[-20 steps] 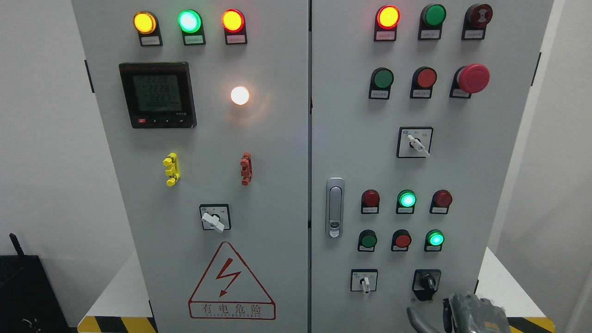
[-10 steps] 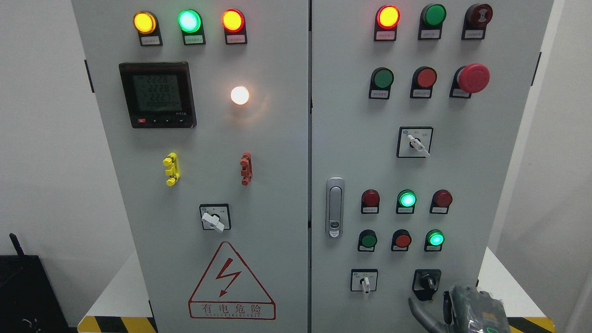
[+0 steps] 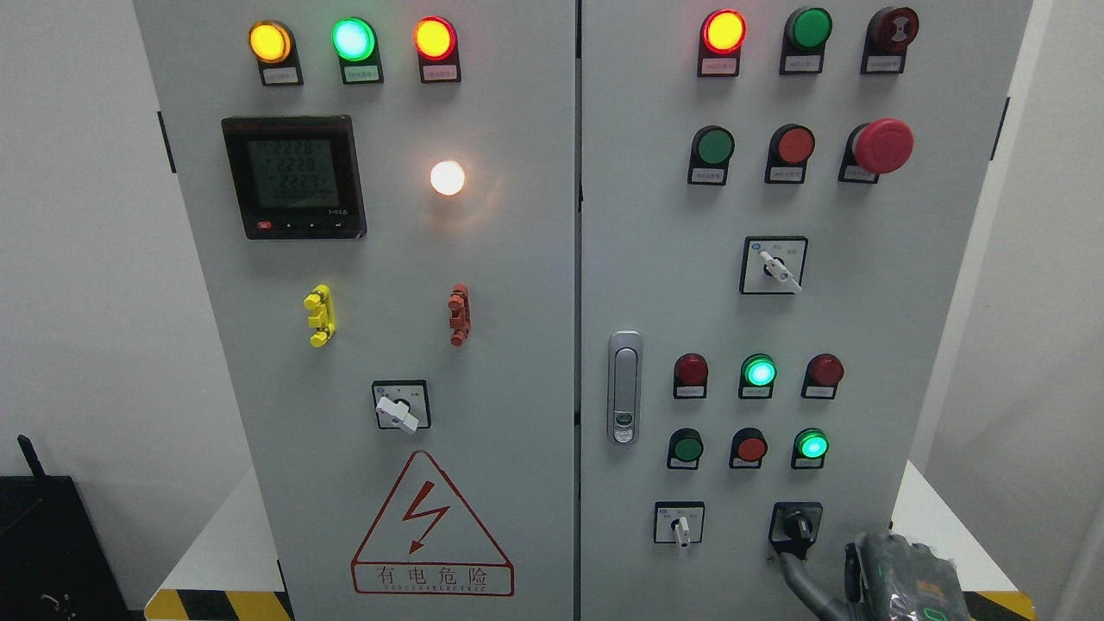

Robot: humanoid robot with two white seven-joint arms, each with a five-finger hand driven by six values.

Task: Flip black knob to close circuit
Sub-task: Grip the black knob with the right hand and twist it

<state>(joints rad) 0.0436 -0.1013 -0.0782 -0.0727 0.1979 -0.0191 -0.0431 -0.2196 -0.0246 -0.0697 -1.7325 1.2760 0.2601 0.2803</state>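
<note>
A: Head view first. Where is the black knob point(image 3: 798, 528)?

B: Low on the right door of the grey cabinet point(image 3: 483, 285), in the bottom row, to the right of a small white selector switch point(image 3: 681, 526). Its black handle points down and a little to the left.

A: And your hand?

B: My right hand point(image 3: 897, 582) comes in at the bottom right corner, below and to the right of the knob. One dark finger point(image 3: 798, 578) reaches up toward it, with the tip just under the knob's plate. I cannot tell whether it touches.

A: Are the fingers wide or narrow?

B: Only that one finger and the back of the hand show, so I cannot tell. They hold nothing that I can see.

A: What sits around the knob?

B: Right above it is a lit green lamp point(image 3: 812, 445), with an unlit red button point(image 3: 751, 448) to its left. Farther left is the silver door latch point(image 3: 624, 386). On the left door there is a digital meter point(image 3: 295, 177) and a red warning triangle point(image 3: 431, 526).
</note>
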